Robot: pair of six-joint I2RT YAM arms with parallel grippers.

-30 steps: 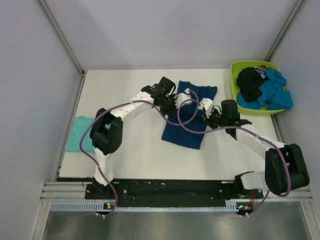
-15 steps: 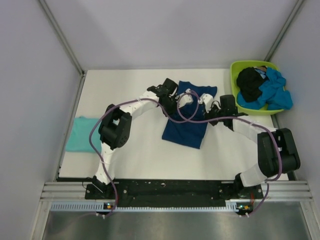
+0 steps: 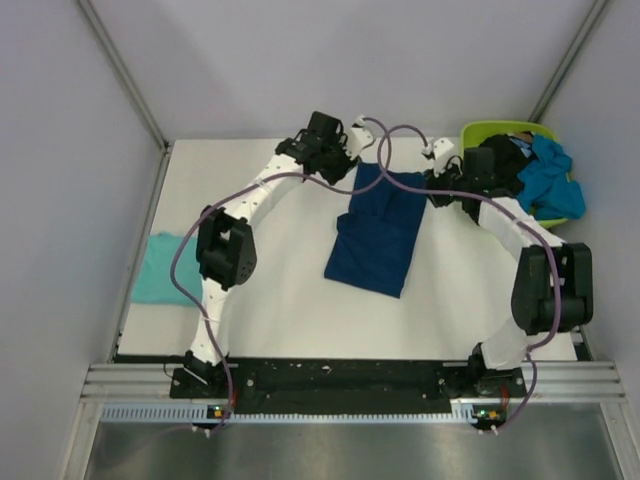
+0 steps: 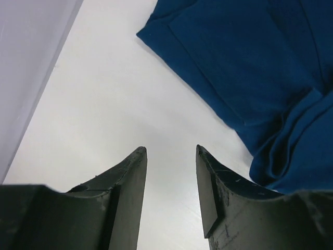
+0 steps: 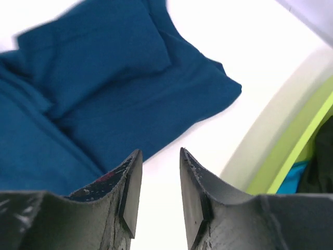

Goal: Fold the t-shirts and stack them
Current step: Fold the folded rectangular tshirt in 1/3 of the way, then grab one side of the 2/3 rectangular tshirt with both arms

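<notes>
Left gripper [image 4: 170,151] spread, empty, beside the navy t-shirt [image 3: 378,225]. Right gripper [image 5: 156,152] parted, empty, between t-shirt and green tub [image 3: 500,125].

Folded navy t-shirt [image 3: 378,232] on table [image 3: 270,300], teal t-shirt [image 3: 155,268] at left edge

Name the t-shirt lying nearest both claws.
The navy tee mid-table; the teal tee lies at the left edge, the black tee and bright blue tee sit in the green tub.
</notes>
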